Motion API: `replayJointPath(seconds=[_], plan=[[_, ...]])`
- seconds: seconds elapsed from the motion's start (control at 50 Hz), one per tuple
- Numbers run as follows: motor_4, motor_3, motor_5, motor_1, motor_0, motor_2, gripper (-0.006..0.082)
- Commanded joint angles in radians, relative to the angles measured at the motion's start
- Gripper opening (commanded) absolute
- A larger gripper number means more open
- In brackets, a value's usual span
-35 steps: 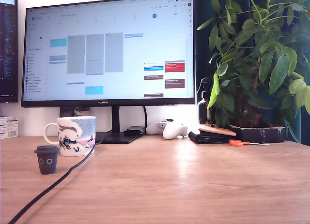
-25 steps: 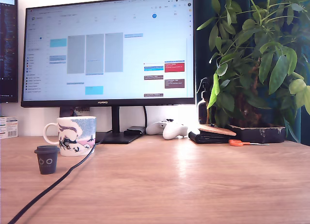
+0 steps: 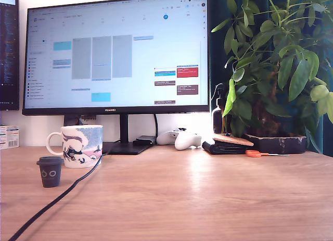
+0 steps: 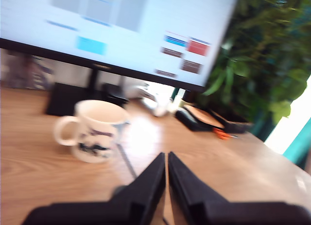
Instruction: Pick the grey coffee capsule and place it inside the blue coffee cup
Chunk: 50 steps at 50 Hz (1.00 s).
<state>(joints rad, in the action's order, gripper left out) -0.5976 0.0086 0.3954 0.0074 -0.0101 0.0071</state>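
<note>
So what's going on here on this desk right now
Nothing is being held yet. The gripper shows only in the blurred wrist view, its jaws closed and empty, above the desk near the blue coffee cup. The grey coffee capsule stands upright and untouched in front of the cup, towards the exterior view's left.

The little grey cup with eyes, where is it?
In the exterior view, the grey coffee capsule stands on the wooden desk at far left, just in front of the blue coffee cup, beside the black cable.
</note>
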Motion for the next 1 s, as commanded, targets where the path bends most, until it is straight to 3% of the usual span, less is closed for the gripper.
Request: replayJointPath(seconds=[0.0,0.2,0.24,0.32,0.42,0.48,0.6,0.76,0.98], plan=[[-0.015,0.008,0.008,0.039,0.024,-0.031,-0.0019],[-0.006,0.035,-0.012,0.151,0.102,-0.031,-0.0016],[0.006,0.047,-0.024,0.176,0.116,-0.031,0.0017],[0.032,0.079,-0.067,0.218,0.142,-0.031,0.0214],[0.087,0.129,-0.117,0.261,0.178,-0.031,0.0582],[0.127,0.137,-0.138,0.291,0.198,-0.031,0.0687],[0.207,0.138,-0.179,0.357,0.232,-0.031,0.0688],[0.246,0.205,-0.248,0.441,0.262,-0.031,0.0688],[0.277,0.324,-0.262,0.58,0.269,-0.031,0.0688]])
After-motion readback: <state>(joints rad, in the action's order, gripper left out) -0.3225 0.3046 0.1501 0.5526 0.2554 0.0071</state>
